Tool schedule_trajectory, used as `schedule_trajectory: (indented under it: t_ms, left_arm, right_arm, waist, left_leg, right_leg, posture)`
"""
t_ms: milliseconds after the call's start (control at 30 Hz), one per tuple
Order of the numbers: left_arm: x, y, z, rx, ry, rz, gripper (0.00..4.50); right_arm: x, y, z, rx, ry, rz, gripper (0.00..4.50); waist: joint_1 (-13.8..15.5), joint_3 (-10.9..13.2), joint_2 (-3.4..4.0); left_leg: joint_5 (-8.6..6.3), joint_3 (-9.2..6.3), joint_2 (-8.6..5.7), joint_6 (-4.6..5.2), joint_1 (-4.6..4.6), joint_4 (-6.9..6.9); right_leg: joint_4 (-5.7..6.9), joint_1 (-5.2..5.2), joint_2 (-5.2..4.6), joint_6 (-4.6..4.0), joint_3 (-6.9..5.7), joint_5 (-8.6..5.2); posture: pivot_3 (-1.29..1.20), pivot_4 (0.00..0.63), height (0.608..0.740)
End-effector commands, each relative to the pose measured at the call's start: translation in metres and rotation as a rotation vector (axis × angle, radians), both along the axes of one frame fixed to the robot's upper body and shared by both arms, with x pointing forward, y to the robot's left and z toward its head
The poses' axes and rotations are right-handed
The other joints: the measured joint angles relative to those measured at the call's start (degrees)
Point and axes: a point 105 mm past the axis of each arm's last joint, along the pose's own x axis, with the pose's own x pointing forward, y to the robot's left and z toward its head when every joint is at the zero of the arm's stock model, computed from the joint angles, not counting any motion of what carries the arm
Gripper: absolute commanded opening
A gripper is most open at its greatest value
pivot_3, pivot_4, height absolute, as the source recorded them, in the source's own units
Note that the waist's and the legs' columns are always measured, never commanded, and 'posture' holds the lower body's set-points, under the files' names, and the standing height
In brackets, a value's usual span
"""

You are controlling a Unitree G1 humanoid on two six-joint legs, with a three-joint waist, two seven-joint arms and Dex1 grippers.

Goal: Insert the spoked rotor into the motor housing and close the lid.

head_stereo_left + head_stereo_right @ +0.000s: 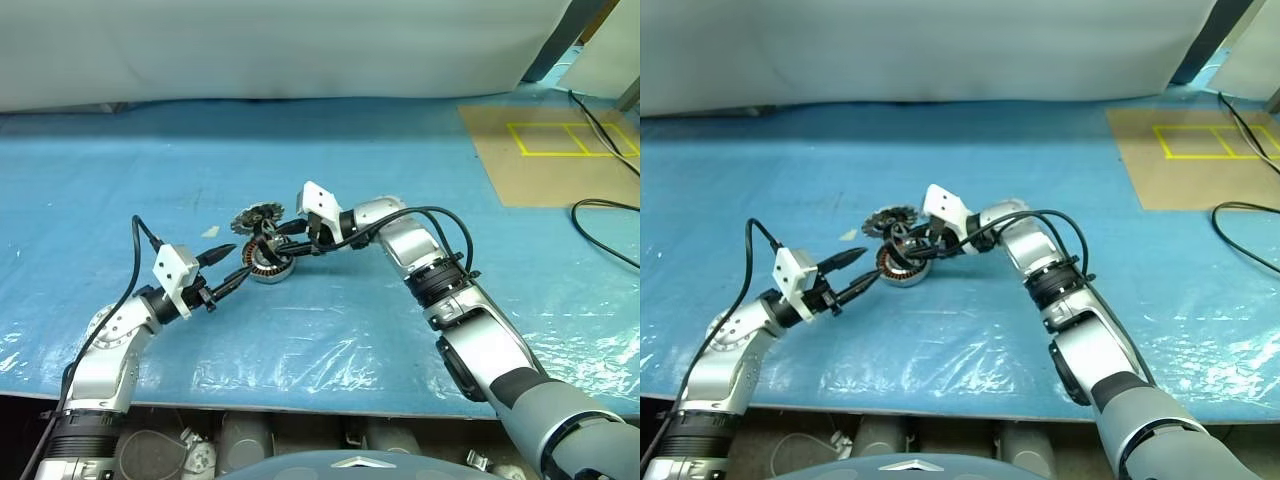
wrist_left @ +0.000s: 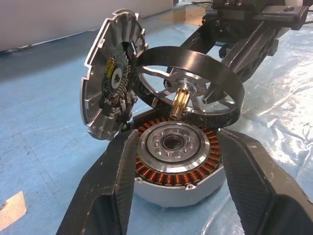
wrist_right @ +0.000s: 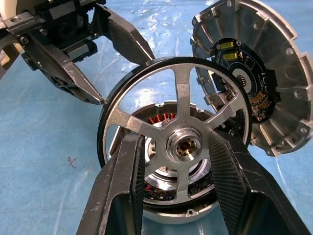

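Silver spoked rotor (image 3: pixel 178 142) in right claw (image 1: pixel 283 240), tilted above motor housing (image 2: pixel 172 159); left claw (image 1: pixel 228 268) wide.

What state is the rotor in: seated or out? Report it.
Out. The spoked rotor, gripped by the right gripper, hangs tilted above the motor housing, whose copper windings lie uncovered. The left gripper flanks the housing.

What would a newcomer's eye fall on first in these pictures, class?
The spoked rotor, held tilted in the right gripper just above the motor housing with its copper windings, at the middle of the blue table. The left gripper brackets the housing with open fingers, and the lid leans on edge against it.
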Motion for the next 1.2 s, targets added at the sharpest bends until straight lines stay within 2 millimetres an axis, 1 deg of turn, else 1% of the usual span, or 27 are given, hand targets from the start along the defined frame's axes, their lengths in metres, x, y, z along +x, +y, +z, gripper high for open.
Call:
schedule_trajectory:
  t_ms: [33,200,333,400,433,567,700,867,1067,1200]
  left_arm:
    - [-0.001,-0.004,0.008,0.005,-0.037,-0.015,2.72]
    - [0.000,-0.005,0.008,0.003,-0.036,-0.017,2.72]
    - [0.000,-0.006,0.008,0.003,-0.036,-0.020,2.72]
    - [-0.001,-0.007,0.008,0.002,-0.035,-0.022,2.72]
    - [-0.001,-0.007,0.008,0.001,-0.035,-0.021,2.72]
    - [-0.001,-0.007,0.008,-0.003,-0.034,-0.021,2.72]
    - [0.000,-0.007,0.007,-0.005,-0.033,-0.019,2.72]
    - [0.001,-0.008,0.007,-0.007,-0.033,-0.018,2.72]
    - [0.001,-0.007,0.007,-0.008,-0.032,-0.016,2.72]
    - [0.000,-0.006,0.007,-0.004,-0.033,-0.018,2.72]
  right_arm:
    - [0.004,-0.001,0.003,-0.019,-0.041,-0.003,1.58]
    - [0.002,0.001,-0.006,-0.054,-0.059,0.008,1.58]
    - [0.001,0.002,-0.009,-0.063,-0.067,0.009,1.58]
    - [0.002,0.002,-0.008,-0.060,-0.071,0.005,2.29]
    - [0.002,0.002,-0.008,-0.062,-0.076,0.004,2.46]
    - [0.002,0.002,-0.004,-0.056,-0.065,0.013,3.66]
    - [0.000,0.005,0.006,-0.021,-0.052,0.027,3.66]
    - [-0.001,0.008,0.013,-0.002,-0.053,0.032,3.66]
    - [0.001,0.012,0.031,0.071,-0.038,0.023,3.66]
    - [-0.003,0.016,0.045,0.102,-0.056,0.049,3.66]
  waist:
    - [0.00,0.00,0.00]
    - [0.02,0.00,0.00]
    - [0.00,0.00,0.00]
    - [0.00,0.00,0.00]
    - [0.01,0.00,0.00]
    - [0.01,0.00,0.00]
    - [0.01,0.00,0.00]
    - [-0.01,0.00,0.01]
    - [-0.01,0.01,0.01]
    - [0.00,0.01,0.01]
  left_leg:
    - [-0.01,0.00,0.00,-0.01,0.03,0.00]
    - [-0.03,0.00,0.00,-0.03,0.24,0.00]
    - [-0.03,0.00,0.00,-0.04,0.34,0.00]
    - [-0.04,0.00,0.00,-0.04,0.35,0.00]
    - [-0.04,0.00,0.00,-0.04,0.34,0.00]
    - [-0.03,0.00,-0.01,-0.04,0.30,-0.01]
    - [-0.03,0.00,0.00,-0.04,0.28,-0.03]
    - [-0.03,0.00,0.00,-0.04,0.28,-0.05]
    - [-0.03,0.00,0.00,-0.04,0.28,-0.06]
    - [-0.03,0.00,0.00,-0.04,0.28,-0.08]
  right_leg:
    - [0.00,0.04,0.00,0.00,0.00,0.00]
    - [-0.01,0.26,-0.02,-0.01,0.00,-0.01]
    - [-0.01,0.32,-0.02,-0.02,0.01,-0.01]
    - [-0.01,0.33,-0.02,-0.02,0.01,-0.01]
    - [-0.01,0.32,-0.02,-0.02,0.01,-0.01]
    - [-0.04,0.32,-0.02,-0.02,0.01,-0.01]
    - [-0.06,0.29,-0.02,-0.02,0.01,-0.01]
    - [-0.06,0.29,-0.01,-0.02,0.01,-0.01]
    - [-0.06,0.28,-0.01,-0.02,0.01,-0.02]
    - [-0.08,0.27,-0.02,-0.02,0.01,-0.02]
  posture:
    - [0.00,0.150,0.740]
    - [0.00,0.150,0.740]
    - [0.00,0.150,0.740]
    - [0.00,0.150,0.740]
    - [0.00,0.150,0.740]
    - [0.00,0.150,0.740]
    - [0.00,0.150,0.740]
    - [0.00,0.150,0.740]
    - [0.00,0.150,0.740]
    - [0.00,0.150,0.740]
